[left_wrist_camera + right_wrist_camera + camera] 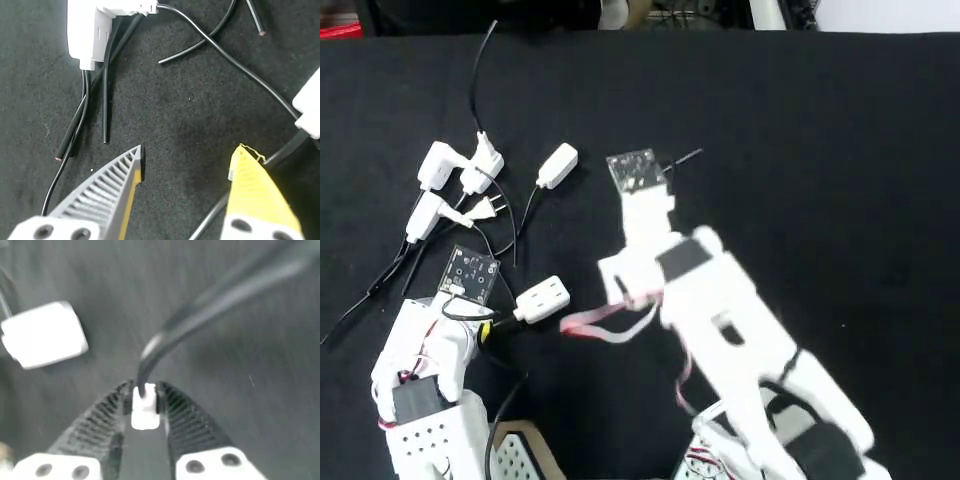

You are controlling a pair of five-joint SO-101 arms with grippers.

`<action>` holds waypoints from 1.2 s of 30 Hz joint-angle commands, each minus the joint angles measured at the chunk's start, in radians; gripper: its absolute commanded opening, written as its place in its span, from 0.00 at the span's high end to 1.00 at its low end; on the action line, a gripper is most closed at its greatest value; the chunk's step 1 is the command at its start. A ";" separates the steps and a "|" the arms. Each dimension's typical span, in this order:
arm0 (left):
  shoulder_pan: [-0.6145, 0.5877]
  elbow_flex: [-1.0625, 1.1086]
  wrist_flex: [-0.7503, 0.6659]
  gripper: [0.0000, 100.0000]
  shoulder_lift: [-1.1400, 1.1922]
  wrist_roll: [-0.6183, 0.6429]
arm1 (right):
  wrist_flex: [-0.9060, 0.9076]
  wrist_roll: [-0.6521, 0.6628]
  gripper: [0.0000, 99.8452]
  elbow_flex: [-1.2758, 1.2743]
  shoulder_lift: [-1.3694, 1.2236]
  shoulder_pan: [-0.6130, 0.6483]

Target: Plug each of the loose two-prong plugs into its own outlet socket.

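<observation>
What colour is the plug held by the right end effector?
White plug on a black cord; clearest in the right wrist view.

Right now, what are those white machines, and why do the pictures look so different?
Those are robot arms: the left arm and the right arm, at a table under black cloth. One picture looks down from above. The other two come from cameras on the arms' wrists, showing each claw up close. White plugs and sockets with black cords lie on the cloth. The left claw is open and holds nothing. The right claw pinches a small white plug on a black cord.
</observation>
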State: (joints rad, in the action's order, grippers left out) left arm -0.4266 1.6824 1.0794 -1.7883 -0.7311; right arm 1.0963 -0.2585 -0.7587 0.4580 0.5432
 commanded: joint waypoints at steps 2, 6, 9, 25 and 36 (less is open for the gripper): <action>0.010 0.018 0.006 0.73 0.000 -0.011 | -0.710 -0.074 0.99 -0.383 0.168 0.129; 0.010 0.018 0.006 0.73 0.000 -0.011 | -0.985 -0.074 0.99 -0.496 0.147 0.158; 0.012 0.018 0.006 0.73 -0.002 -0.011 | -1.046 -0.074 0.99 -0.483 0.082 0.198; 0.012 0.018 0.005 0.73 0.003 -0.057 | -1.010 -0.068 0.99 -0.357 -0.139 0.232; 0.012 0.018 0.006 0.73 0.005 -0.055 | -0.936 -0.071 0.99 -0.372 -0.022 0.229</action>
State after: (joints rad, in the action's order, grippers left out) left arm -0.4266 1.6824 1.0794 -1.7883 -0.7818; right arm 0.1619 -0.3230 -1.1347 0.3705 0.7641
